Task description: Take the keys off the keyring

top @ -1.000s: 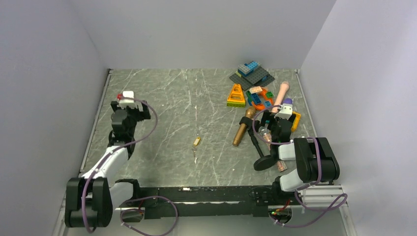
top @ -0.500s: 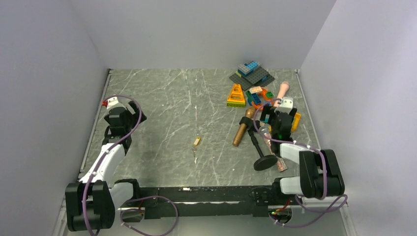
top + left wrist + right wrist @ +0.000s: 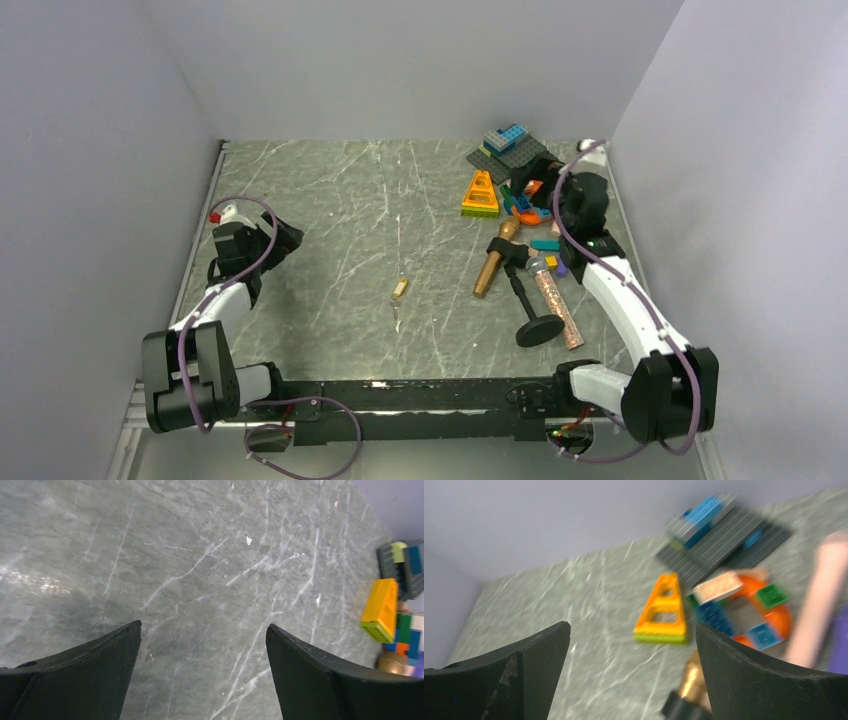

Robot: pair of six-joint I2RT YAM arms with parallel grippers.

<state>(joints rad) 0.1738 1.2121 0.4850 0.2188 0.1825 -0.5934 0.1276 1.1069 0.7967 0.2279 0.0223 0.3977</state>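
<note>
A tiny yellow key [image 3: 401,288] tag lies flat on the grey marbled table [image 3: 330,200], near its middle. A thin grey sliver that may be the key and keyring [image 3: 396,316] trails just below it; it is too small to make out. My left gripper [image 3: 288,238] hangs open at the left side, far from the key, and the left wrist view shows only bare table between its fingers [image 3: 100,680]. My right gripper [image 3: 527,188] is open over the toy pile at the back right. Neither wrist view shows the key.
A gold toy microphone [image 3: 490,270] on a black stand with a round base [image 3: 539,329] lies right of centre, beside a glitter tube [image 3: 556,300]. At the back right are an orange triangle piece [image 3: 663,611], a grey baseplate [image 3: 724,535] and an orange ring of bricks [image 3: 744,610].
My right arm has swung from beside the microphone stand to the back right, over the bricks. My left arm has lowered its gripper and turned it. Both grippers stayed open.
</note>
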